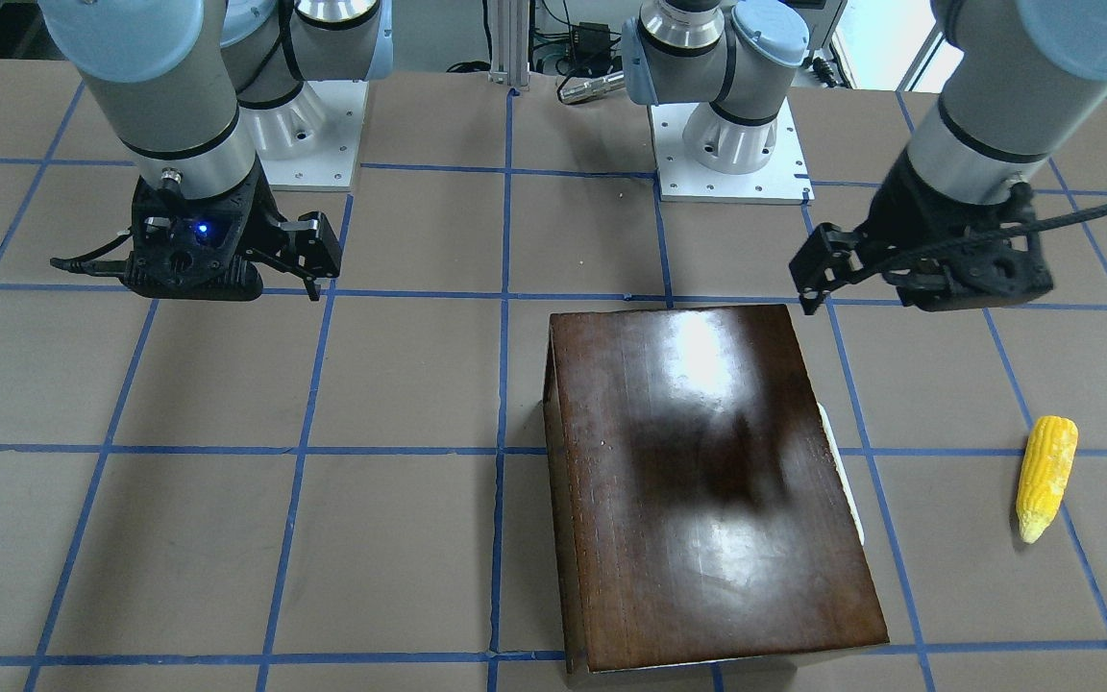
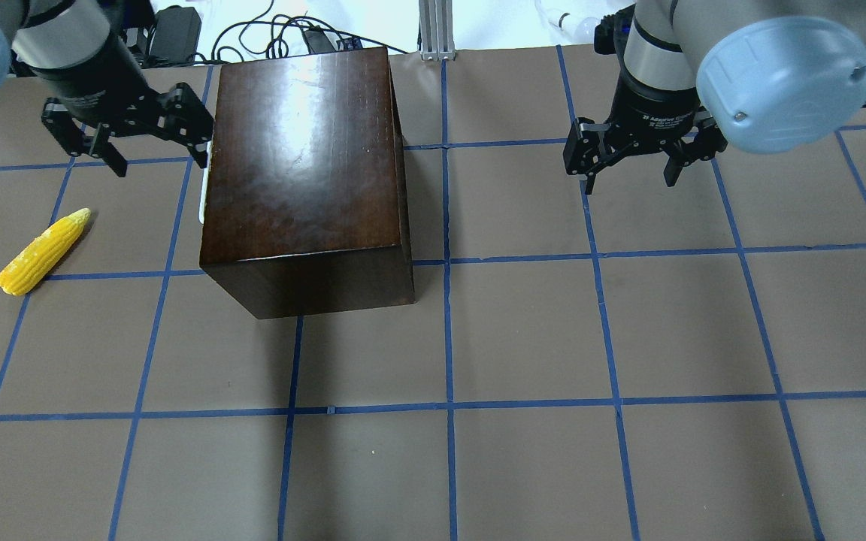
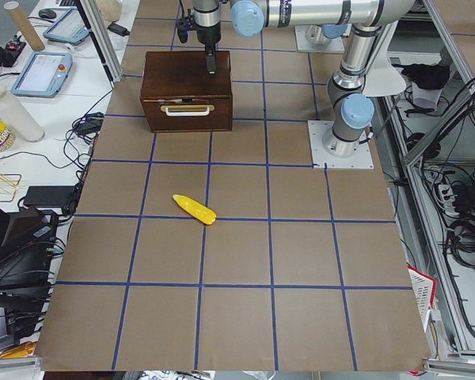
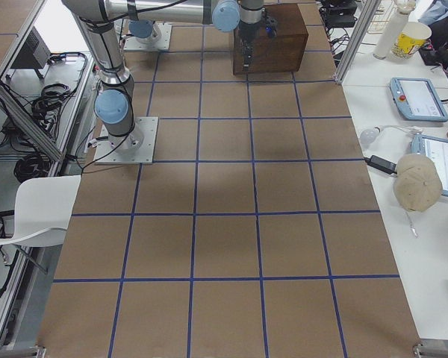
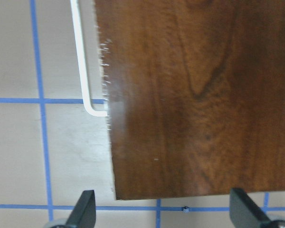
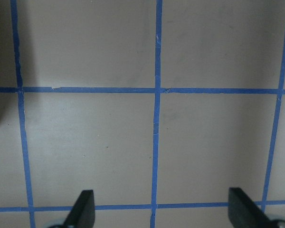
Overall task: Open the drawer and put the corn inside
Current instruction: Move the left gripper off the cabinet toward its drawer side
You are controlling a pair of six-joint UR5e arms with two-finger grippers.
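The glossy dark-brown box (image 2: pixel 301 165) stands on the table with its drawer shut. The drawer's front panel (image 3: pixel 188 112) and whitish handle (image 3: pixel 188 110) face the robot's left; the handle also shows in the left wrist view (image 5: pixel 83 61). The yellow corn (image 2: pixel 42 252) lies on the table to the left of the box, apart from it. My left gripper (image 2: pixel 161 158) is open and empty, hovering over the box's near-left corner by the handle side. My right gripper (image 2: pixel 630 182) is open and empty above bare table, well right of the box.
The brown table surface (image 2: pixel 523 338) carries a grid of blue tape. The two arm bases (image 1: pixel 731 144) stand at the robot's edge. Cables and a metal post (image 2: pixel 437 30) lie beyond the far edge, behind the box.
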